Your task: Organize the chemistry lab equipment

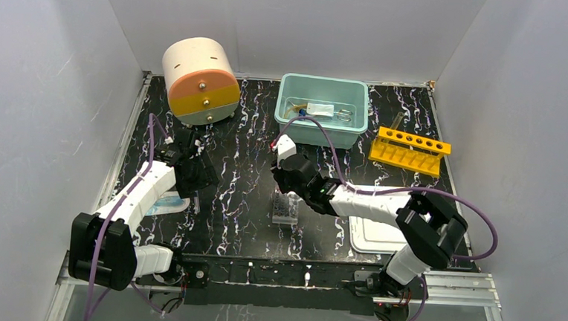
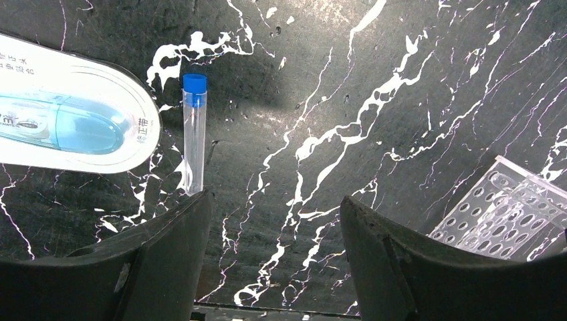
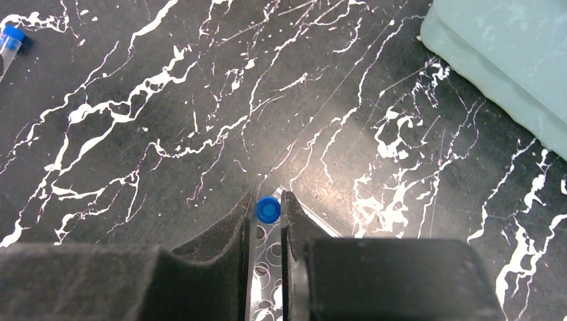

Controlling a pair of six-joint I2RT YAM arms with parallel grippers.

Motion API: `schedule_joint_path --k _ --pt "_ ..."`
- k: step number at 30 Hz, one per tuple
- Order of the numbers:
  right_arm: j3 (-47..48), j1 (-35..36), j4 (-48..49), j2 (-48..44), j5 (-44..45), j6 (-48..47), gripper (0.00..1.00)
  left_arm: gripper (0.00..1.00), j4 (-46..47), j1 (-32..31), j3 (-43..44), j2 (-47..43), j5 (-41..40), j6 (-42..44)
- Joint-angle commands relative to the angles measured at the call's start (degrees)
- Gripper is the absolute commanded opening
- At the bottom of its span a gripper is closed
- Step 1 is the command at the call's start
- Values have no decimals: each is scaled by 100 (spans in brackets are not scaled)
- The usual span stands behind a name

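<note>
Right gripper (image 3: 267, 224) pinches a blue-capped tube (image 3: 268, 210), lower centre; probably light, slick, brittle; left gripper (image 2: 274, 221) gapes wide, empty; take the loose tube (image 2: 194, 137), upper left, mid-barrel.

top: high, near side, whole table (image 1: 244, 151) | wrists: close, looking down | both share loose capped tube (image 2: 194, 134)

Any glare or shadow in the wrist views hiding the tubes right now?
Left wrist view: a soft shadow darkens the table beyond the open left gripper, yet the lying tube reads sharp. Right wrist view: a bright sheen ahead of the right gripper; the gripped tube shows its blue cap clearly, the clear tube rack under it faint.
</note>
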Motion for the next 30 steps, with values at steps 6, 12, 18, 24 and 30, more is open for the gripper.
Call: schedule_joint_path --k 6,12,18,24,30 --pt "-232 -118 1229 120 -202 -185 15 68 -237 86 49 -3 -137 33" --pt "-113 -236 1632 343 -374 -217 16 68 -314 113 73 13 -242 -45" --pt "174 -304 1986 712 -525 -429 16 68 -413 167 39 75 -368 -165" --pt "18 -316 1917 671 -660 -453 18 68 -430 221 -51 90 -416 -204" --pt "-248 -316 1719 475 -801 -394 32 71 -403 254 -162 120 -500 -215"
